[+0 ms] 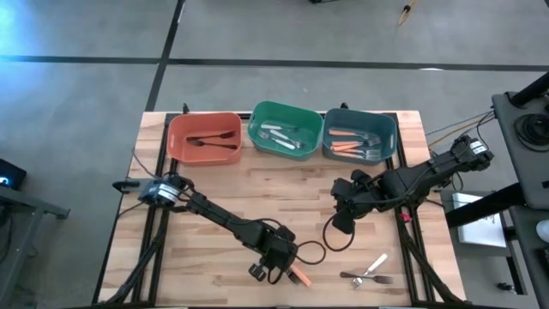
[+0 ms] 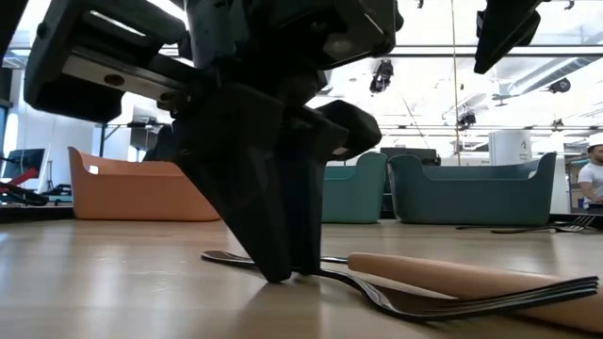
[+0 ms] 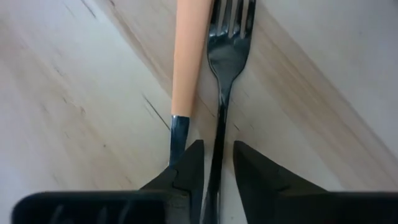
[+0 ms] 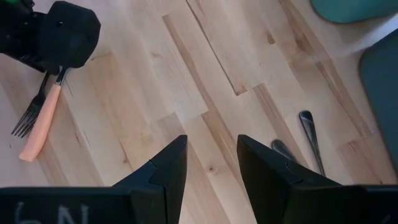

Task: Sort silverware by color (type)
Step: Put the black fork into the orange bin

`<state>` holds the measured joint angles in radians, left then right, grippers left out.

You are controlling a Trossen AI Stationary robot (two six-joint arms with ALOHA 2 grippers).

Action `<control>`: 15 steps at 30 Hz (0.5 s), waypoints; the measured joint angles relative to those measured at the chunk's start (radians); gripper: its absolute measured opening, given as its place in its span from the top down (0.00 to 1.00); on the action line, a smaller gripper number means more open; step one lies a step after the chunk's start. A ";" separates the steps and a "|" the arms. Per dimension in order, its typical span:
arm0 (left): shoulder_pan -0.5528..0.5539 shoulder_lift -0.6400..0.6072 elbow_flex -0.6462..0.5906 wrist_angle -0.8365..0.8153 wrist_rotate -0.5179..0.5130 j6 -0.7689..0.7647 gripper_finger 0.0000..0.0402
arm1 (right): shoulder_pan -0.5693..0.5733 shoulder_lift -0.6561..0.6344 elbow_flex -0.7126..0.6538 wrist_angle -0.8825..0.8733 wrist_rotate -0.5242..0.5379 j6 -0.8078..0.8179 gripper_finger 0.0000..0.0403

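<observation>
The left pincer [image 1: 273, 271] is down at the front part of the wooden surface [image 1: 206, 180], far from the teal bin [image 1: 359, 134]. Its two dark fingers [image 3: 186, 174] stand on the wood, one on each side of the thin handle of a black fork [image 3: 225, 74]. The fingers are close to the handle, but a small gap shows, so they are not fully squeezed on it. An orange-handled fork [image 3: 185, 62] lies right beside the black fork, almost touching it, and the two point opposite ways.

The right pincer [image 1: 343, 216] hangs above the middle of the surface, in front of the teal bin, holding nothing. Its fingers [image 4: 171, 165] are apart.

Two more forks lie in front of the teal bin, near the front edge of the surface: a white-handled fork [image 1: 375, 265] and a dark fork [image 1: 367, 277], crossing each other.

The teal bin sits at the back of the surface and holds orange-handled forks [image 1: 347, 140]. Just beside it is a green bin [image 1: 286, 128] with white-handled forks [image 1: 276, 136]. On the far side of the green bin from the teal bin is a red-orange bin [image 1: 204, 136] with black forks [image 1: 214, 141].
</observation>
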<state>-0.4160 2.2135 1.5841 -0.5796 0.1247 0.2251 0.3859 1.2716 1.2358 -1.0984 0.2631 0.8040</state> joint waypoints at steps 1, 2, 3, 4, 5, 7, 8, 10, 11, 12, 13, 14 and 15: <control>0.000 0.000 0.000 -0.007 0.011 -0.011 0.87 | 0.000 0.000 0.000 0.000 0.000 0.000 0.67; 0.000 0.000 0.000 -0.016 0.024 -0.023 0.90 | 0.000 0.000 0.000 0.000 0.000 0.000 0.67; 0.000 0.000 0.001 -0.025 0.038 -0.038 0.94 | 0.000 0.000 0.000 0.000 0.000 -0.001 0.67; 0.000 0.000 0.000 -0.035 0.049 -0.058 0.97 | 0.000 0.000 0.000 0.000 0.000 -0.001 0.67; 0.000 0.000 0.000 -0.041 0.056 -0.086 0.98 | 0.000 0.000 0.000 0.000 0.000 -0.001 0.67; 0.000 0.000 0.000 -0.048 0.075 -0.133 0.98 | 0.000 0.000 0.000 0.000 0.000 -0.002 0.67; 0.000 -0.002 -0.001 -0.051 0.087 -0.146 0.99 | 0.000 0.000 0.000 0.000 0.000 -0.003 0.67; -0.003 -0.009 -0.003 -0.063 0.114 -0.163 0.99 | 0.000 0.000 0.000 -0.001 0.000 -0.003 0.67; -0.004 -0.018 -0.005 -0.068 0.129 -0.167 0.99 | 0.000 0.000 0.000 -0.001 0.000 -0.003 0.67; -0.006 -0.025 -0.007 -0.078 0.138 -0.168 0.99 | 0.000 0.000 0.000 -0.001 0.000 -0.007 0.67; -0.007 -0.034 -0.009 -0.089 0.147 -0.169 1.00 | 0.000 0.000 0.000 -0.002 0.000 -0.011 0.67; -0.009 -0.045 -0.012 -0.104 0.157 -0.176 1.00 | 0.000 0.000 0.000 -0.002 0.001 -0.013 0.67; -0.009 -0.057 -0.012 -0.114 0.158 -0.183 1.00 | 0.000 0.000 0.000 -0.002 0.000 -0.016 0.67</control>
<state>-0.4250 2.1568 1.5719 -0.6932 0.2830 0.0425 0.3859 1.2716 1.2358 -1.1007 0.2635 0.7883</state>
